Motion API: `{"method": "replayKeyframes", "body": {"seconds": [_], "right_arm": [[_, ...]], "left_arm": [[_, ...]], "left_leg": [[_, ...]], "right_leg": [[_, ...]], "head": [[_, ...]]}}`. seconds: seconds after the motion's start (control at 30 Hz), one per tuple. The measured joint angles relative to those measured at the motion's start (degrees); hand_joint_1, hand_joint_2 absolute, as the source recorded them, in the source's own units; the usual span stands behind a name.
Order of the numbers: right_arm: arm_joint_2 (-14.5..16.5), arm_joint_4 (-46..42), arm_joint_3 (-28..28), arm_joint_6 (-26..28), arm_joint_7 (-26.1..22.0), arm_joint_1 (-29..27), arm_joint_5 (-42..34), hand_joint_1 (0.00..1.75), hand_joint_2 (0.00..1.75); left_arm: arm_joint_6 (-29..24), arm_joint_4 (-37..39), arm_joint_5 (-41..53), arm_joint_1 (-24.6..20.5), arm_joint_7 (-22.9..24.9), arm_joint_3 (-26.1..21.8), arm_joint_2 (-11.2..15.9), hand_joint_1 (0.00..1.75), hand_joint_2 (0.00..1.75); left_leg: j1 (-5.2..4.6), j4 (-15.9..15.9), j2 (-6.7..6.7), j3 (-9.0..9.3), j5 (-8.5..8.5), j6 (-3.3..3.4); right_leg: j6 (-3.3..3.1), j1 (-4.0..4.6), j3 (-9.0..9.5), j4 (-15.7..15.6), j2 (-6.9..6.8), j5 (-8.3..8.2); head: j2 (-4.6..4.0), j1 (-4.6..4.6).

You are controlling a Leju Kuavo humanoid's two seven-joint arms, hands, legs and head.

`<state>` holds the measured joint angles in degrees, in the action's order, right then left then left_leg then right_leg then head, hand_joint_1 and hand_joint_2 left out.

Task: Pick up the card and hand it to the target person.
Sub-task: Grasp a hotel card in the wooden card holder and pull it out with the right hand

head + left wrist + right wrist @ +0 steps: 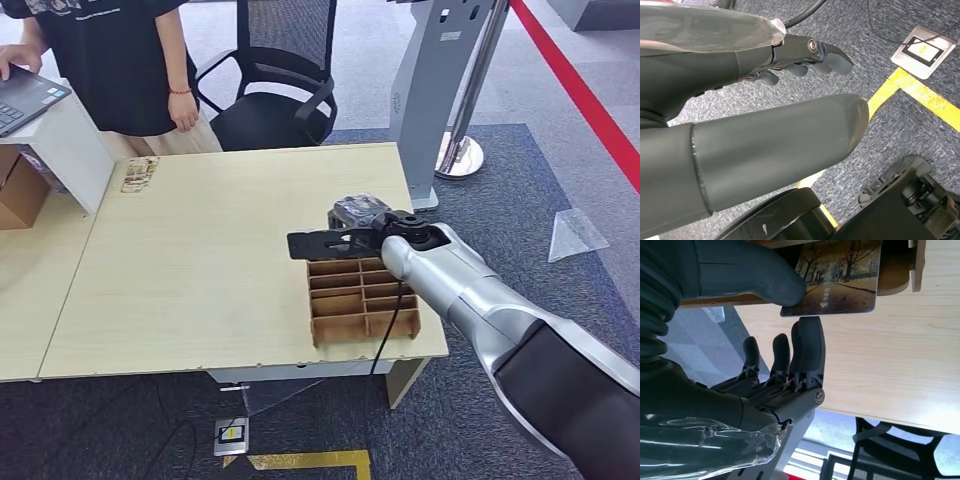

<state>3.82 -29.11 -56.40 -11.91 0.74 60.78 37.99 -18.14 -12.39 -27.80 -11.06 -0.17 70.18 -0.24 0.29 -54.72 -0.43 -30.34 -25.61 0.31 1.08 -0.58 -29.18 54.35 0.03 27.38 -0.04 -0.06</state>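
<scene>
Card is pinched between my right hand's thumb and fingers, just above the wooden divider tray; so I judge pickup done, handover left; the arm reaches forward over the table; the person stands well beyond; my left hand hangs empty, fingers apart.

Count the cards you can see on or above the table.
2: one card pinched in the right hand above the wooden divider tray; another card flat at the table's far-left corner. More may be hidden.
</scene>
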Motion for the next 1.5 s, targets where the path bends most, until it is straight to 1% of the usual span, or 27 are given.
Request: {"method": "replayKeyframes", "body": {"seconds": [0.1, 0.43, 0.77, 0.87, 0.97, 1.0, 1.13, 1.23, 1.37, 1.5], "right_arm": [[0.0, 0.0, -0.2, 0.0, 0.0, 0.0, 0.0, 1.14, 1.75], [0.0, 0.1, -0.5, 0.1, 0.0, 0.0, 0.0, 1.52, 1.75], [0.0, 0.1, -0.5, -0.7, -0.8, 0.1, -0.1, 1.6, 1.75], [0.0, 0.1, -0.5, -2.1, -0.9, 0.4, -0.7, 1.69, 1.75], [0.0, 0.1, -0.5, -4.4, -0.7, 0.9, -1.5, 1.73, 1.75], [0.0, 0.1, -0.5, -5.2, -0.3, 1.1, -1.9, 1.74, 1.75], [0.0, 0.1, -0.5, -8.4, 2.5, 1.8, -3.5, 1.67, 1.75], [0.0, 0.1, -0.5, -9.8, 5.7, 2.3, -4.6, 1.73, 1.75], [0.0, 0.2, -0.5, -10.7, 10.4, 2.8, -6.2, 1.75, 1.75], [0.0, 0.3, -0.4, -10.3, 13.3, 3.0, -7.2, 1.75, 1.75]], "left_arm": [[0.0, 0.0, 0.0, 0.0, 0.0, 0.0, 0.0, 0.0, 0.0], [0.0, 0.0, 0.0, 0.0, 0.0, 0.0, 0.0, 0.0, 0.0], [0.0, 0.0, 0.0, 0.0, 0.0, 0.0, 0.0, 0.0, 0.0], [0.0, 0.0, 0.0, 0.0, 0.0, 0.0, 0.0, 0.0, 0.0], [0.0, 0.0, 0.0, 0.0, 0.0, 0.0, 0.0, 0.0, 0.0], [0.0, 0.0, 0.0, 0.0, 0.0, 0.0, 0.0, 0.0, 0.0], [0.0, 0.0, 0.0, 0.0, 0.2, 0.0, 0.0, 0.0, 0.0], [0.0, 0.0, 0.0, -0.1, 0.2, 0.0, 0.0, 0.0, 0.0], [-0.1, 0.0, 0.0, -0.1, 0.4, 0.0, 0.0, 0.0, 0.0], [-0.3, 0.0, -0.1, -0.1, 0.5, 0.0, 0.0, 0.0, 0.0]], "left_leg": [[0.0, 0.0, 0.0, 0.0, 0.0, 0.0], [0.0, 0.0, 0.0, 0.0, 0.0, 0.0], [0.0, 0.0, 0.0, 0.02, 0.0, 0.0], [0.0, 0.0, 0.0, 0.02, 0.0, 0.0], [0.0, 0.0, 0.01, 0.02, 0.0, 0.0], [0.0, 0.0, 0.01, 0.02, 0.0, 0.0], [0.0, 0.0, 0.01, 0.02, 0.0, 0.0], [0.0, 0.0, 0.01, 0.02, 0.0, 0.0], [0.0, 0.0, 0.0, 0.02, 0.0, 0.0], [0.0, 0.0, 0.0, 0.02, 0.0, 0.0]], "right_leg": [[0.0, 0.0, 0.0, 0.0, 0.0, 0.0], [0.0, 0.0, 0.0, 0.0, 0.0, 0.0], [0.0, 0.0, 0.02, 0.0, 0.0, -0.01], [0.0, 0.0, 0.01, 0.0, 0.0, -0.01], [0.0, 0.0, 0.01, 0.0, 0.0, -0.01], [0.0, 0.0, 0.01, 0.0, 0.0, -0.01], [0.0, 0.0, 0.01, 0.0, 0.0, -0.01], [0.0, 0.0, 0.01, 0.0, 0.01, -0.01], [0.0, 0.0, 0.02, 0.0, 0.0, -0.01], [0.0, 0.0, 0.02, 0.0, 0.0, -0.01]], "head": [[0.0, 0.0], [0.0, 0.01], [0.0, 0.0], [0.0, 0.0], [0.0, -0.01], [0.0, 0.0], [0.0, 0.0], [0.0, 0.01], [0.0, 0.0], [0.0, 0.01]]}}
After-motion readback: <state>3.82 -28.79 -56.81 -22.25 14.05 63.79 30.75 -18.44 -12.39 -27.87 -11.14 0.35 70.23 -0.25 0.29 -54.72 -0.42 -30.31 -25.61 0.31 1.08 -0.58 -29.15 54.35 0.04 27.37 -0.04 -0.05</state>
